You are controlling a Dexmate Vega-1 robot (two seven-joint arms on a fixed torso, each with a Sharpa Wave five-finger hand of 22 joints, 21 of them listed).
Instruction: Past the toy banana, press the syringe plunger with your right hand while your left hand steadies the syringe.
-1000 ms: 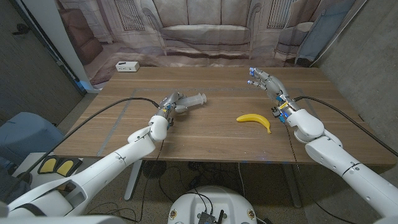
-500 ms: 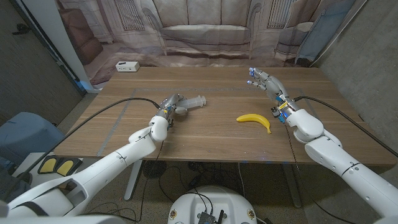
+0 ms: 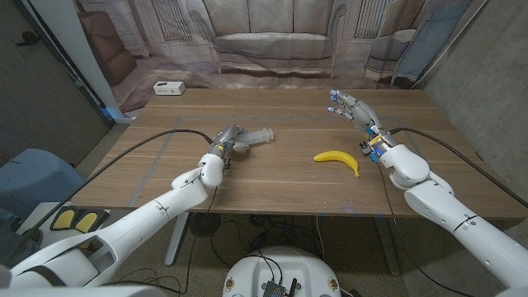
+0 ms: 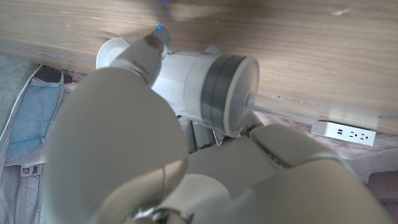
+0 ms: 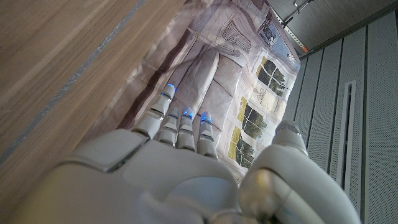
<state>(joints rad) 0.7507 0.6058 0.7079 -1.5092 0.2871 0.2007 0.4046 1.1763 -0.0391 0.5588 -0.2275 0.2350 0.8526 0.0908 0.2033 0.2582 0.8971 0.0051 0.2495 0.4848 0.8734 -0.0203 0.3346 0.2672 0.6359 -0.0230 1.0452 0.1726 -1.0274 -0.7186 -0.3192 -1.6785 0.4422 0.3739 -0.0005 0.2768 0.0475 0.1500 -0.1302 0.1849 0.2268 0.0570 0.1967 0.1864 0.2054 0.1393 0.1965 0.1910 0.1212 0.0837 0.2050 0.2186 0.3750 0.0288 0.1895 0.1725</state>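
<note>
Since a second ago I see almost nothing shifted: my left hand (image 3: 224,139) holds the same grip and my right hand (image 3: 356,110) hangs where it was. The left hand's fingers are wrapped around the clear plastic syringe with a white barrel and dark rubber plunger seal (image 3: 252,135), which lies on the brown wooden table (image 3: 280,186), well to the left of the yellow toy banana (image 3: 337,158). In the left wrist view, the syringe (image 4: 199,84) sits clasped under a fingertip (image 4: 149,50). The right hand holds nothing, its fingers straight and lightly apart, just beyond the banana and to its right, well apart from the syringe. A white power strip (image 3: 168,88) sits near the table's far left corner, far from the banana.
</note>
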